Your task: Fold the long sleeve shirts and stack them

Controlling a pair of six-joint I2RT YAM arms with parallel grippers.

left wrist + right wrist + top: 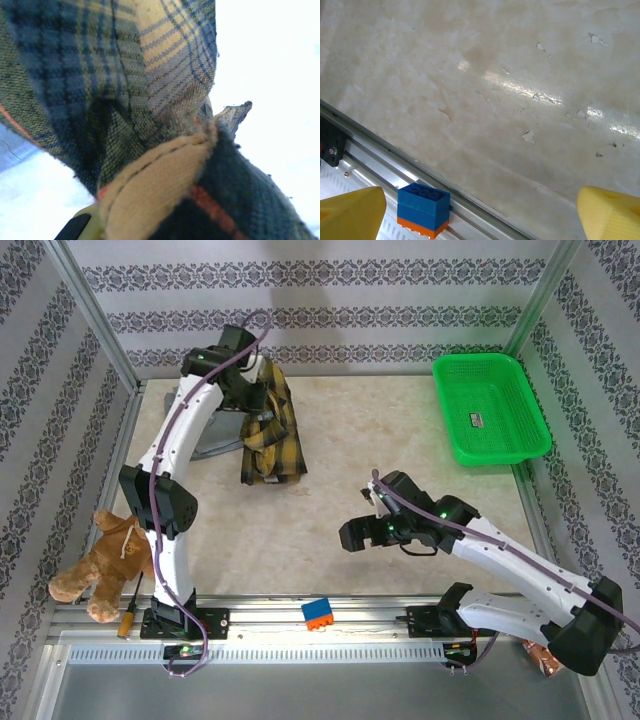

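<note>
Left arm: reaches to the far left part of the table. The left gripper (252,370) is closed on the large yellow-and-black plaid flannel shirt with thin red lines (270,430). It holds the top of the cloth bunched up, and the rest hangs and drapes down onto the beige marble-pattern table (400,440). In the left wrist view the plaid cloth (125,85) sits bunched right against the lens. A pale seam fold is in front, and part of one yellow fingertip (90,222) shows at the lower left under the cloth.

Plain grey collared shirt (218,443): lies flat on the table just left of the plaid one and partly under the left arm. Whether the two shirts touch cannot be told.

Right arm: hovers over the near middle of the table, well apart from both shirts. The right gripper (352,533) holds nothing, and its yellow fingertips (350,212) are spread wide in the right wrist view.

Other items:
- Blue-over-orange toy brick (318,613) sits on the aluminium rail (260,612) at the near edge.
- Green plastic mesh basket (490,405) is at the far right corner.
- Brown plush toy (100,562) lies off the table's left edge near the left arm base.
</note>
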